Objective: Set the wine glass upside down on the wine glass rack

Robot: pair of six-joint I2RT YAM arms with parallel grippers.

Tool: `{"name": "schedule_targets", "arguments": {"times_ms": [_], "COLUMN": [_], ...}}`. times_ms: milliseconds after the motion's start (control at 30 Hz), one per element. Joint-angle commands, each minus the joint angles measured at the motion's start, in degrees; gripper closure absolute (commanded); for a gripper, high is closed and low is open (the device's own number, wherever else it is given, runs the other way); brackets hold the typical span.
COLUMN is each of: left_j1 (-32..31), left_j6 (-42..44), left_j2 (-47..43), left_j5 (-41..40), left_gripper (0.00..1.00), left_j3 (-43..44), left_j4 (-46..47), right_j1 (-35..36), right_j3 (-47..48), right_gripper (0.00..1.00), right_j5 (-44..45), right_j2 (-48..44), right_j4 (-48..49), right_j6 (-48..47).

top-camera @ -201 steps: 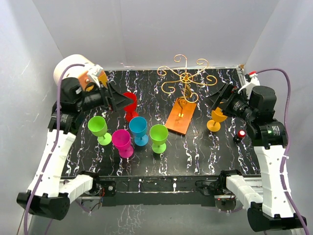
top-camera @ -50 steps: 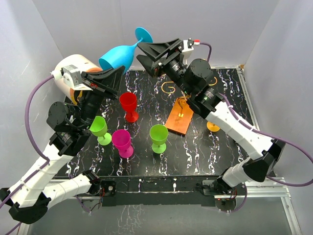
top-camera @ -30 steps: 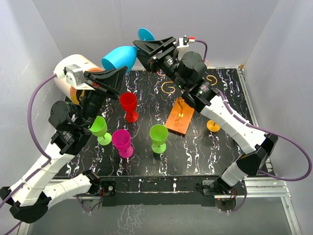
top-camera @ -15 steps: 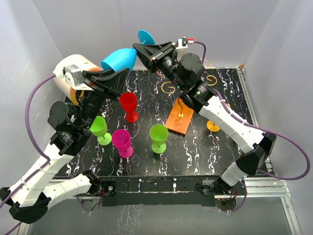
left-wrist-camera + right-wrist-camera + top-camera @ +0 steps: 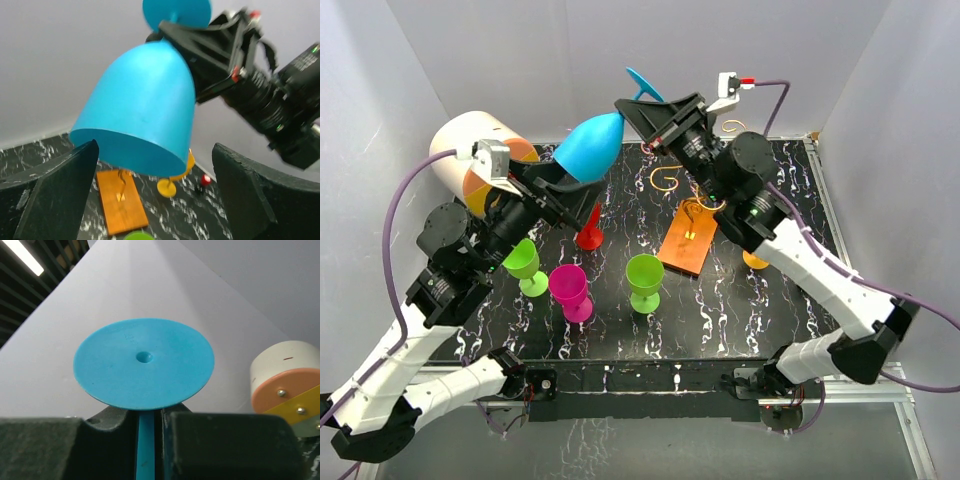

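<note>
Roughly midway: the right gripper [image 5: 638, 108] is clamped on the stem of the blue wine glass [image 5: 592, 146], which it holds aloft, bowl down. The left gripper [image 5: 563, 190] gapes wide by the bowl, apparently not touching it. Hanging the glass on the wine glass rack [image 5: 688, 240] below is not yet done

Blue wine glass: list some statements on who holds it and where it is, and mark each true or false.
1. The right gripper is shut on the stem of the blue wine glass. True.
2. The left gripper clamps the bowl. False: its jaws stand open on either side of the bowl.
3. The glass hangs on the wine glass rack. False: it is held in the air, left of the rack.
4. The glass's foot is above its bowl. True.
</note>
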Motion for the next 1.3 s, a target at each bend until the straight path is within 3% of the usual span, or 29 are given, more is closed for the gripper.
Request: {"name": "schedule_targets", "arguments": {"times_ms": [0, 200, 400, 500, 733, 1033, 1267], "left_j1": [-0.2, -0.2, -0.3, -0.2, -0.3, -0.2, -0.2], "left_j6": [-0.5, 0.3, -2.1, -5.9, -16.6, -25.2, -28.1], "left_j2": [-2.2, -6.1, -4.9, -3.3, -2.4, 1.0, 1.5], "left_j5": [6.4, 9.7, 27.3, 31.0, 27.9, 19.2, 13.5], "left_gripper": [0.04, 0.02, 0.02, 0.02, 0.03, 0.06, 0.06], "left_j3": [2.2, 0.3, 1.7, 3.0, 0.1, 3.5, 6.1], "left_j4": [-11.2, -16.3, -15.1, -13.7, -1.9, -2.7, -1.2], "right_j1": [0.2, 0.2, 0.2, 0.2, 0.2, 0.2, 0.2], "right_j3": [-2.0, -1.9, -3.9, -5.0, -6.9, -8.4, -4.6], "right_gripper": [1.0, 1.0, 1.0, 1.0, 1.0, 1.0, 1.0], "right_j5": [-0.6, -5.4, -6.0, -6.2, -11.1, -17.6, -22.9], "right_j2": [-6.7, -12.2, -18.3, -20.9, -25.1, -22.5, -14.9], "right_j4": [-0.4, -5.7, -14.4, -17.7, -20.5, -12.5, -7.6], "right_j6": [-20.3, -34.0, -44.7, -48.4, -54.4, -55.6, -53.8]}}
